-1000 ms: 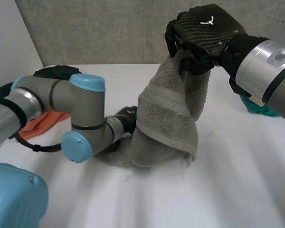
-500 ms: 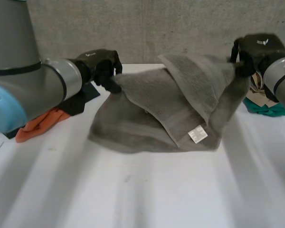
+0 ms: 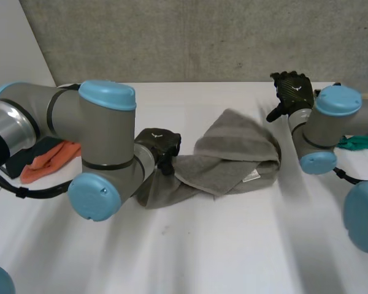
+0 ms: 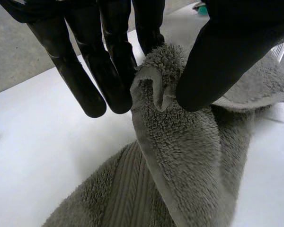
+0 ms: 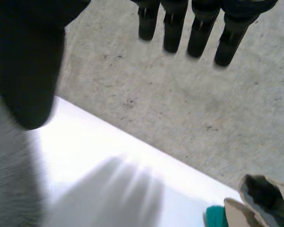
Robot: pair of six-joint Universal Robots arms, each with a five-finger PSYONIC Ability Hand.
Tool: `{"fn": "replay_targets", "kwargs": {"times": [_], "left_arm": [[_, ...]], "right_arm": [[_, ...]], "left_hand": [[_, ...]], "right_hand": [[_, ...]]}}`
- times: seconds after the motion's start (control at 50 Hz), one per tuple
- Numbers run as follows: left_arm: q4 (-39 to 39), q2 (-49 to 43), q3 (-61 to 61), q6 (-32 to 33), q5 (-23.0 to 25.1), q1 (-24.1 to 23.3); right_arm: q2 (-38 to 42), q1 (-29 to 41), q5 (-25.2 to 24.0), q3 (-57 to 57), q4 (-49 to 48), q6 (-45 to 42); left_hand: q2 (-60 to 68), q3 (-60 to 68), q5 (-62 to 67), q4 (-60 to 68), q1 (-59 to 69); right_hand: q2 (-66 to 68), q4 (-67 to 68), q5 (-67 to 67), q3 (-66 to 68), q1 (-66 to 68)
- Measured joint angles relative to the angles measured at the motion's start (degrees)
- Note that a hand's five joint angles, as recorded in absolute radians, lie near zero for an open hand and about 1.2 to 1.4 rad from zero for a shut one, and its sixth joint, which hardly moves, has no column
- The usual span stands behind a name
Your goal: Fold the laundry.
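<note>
Towel (image 4: 194, 156) edge pinched by left hand (image 4: 227, 52) — left wrist view.

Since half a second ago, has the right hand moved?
Yes. The right hand has let go of the grey towel and shifted leftward, away from the teal cloth.

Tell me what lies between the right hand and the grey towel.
Nothing but bare white table, as the head view shows; the right hand is open and apart from the grey towel.
</note>
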Motion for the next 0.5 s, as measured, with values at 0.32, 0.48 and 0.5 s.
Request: {"fn": "replay_targets", "kwargs": {"times": [0.32,0.48,0.5], "left_arm": [[-5.02,6.59,3.70,-3.66,1.59,1.16],[-5.07,6.73,3.69,-3.40,2.29,0.11],[-5.09,6.69,3.63,-3.39,2.27,0.01]], "right_arm": [[-28.18,-2.10,2.32,18.17,28.05,-1.03],[-38.72,-1.12,-9.35,42.65,27.95,6.77],[-39.05,-0.70,-10.13,44.64,26.49,7.99]], "left_hand": [[0.00,0.00,0.00,0.01,0.00],[0.00,0.00,0.00,0.01,0.00],[0.00,0.00,0.00,0.02,0.00]], "right_hand": [[1.18,-0.40,0.87,-0.03,0.97],[9.05,8.19,9.83,8.65,10.04],[9.11,8.33,9.98,8.65,10.05]]}}
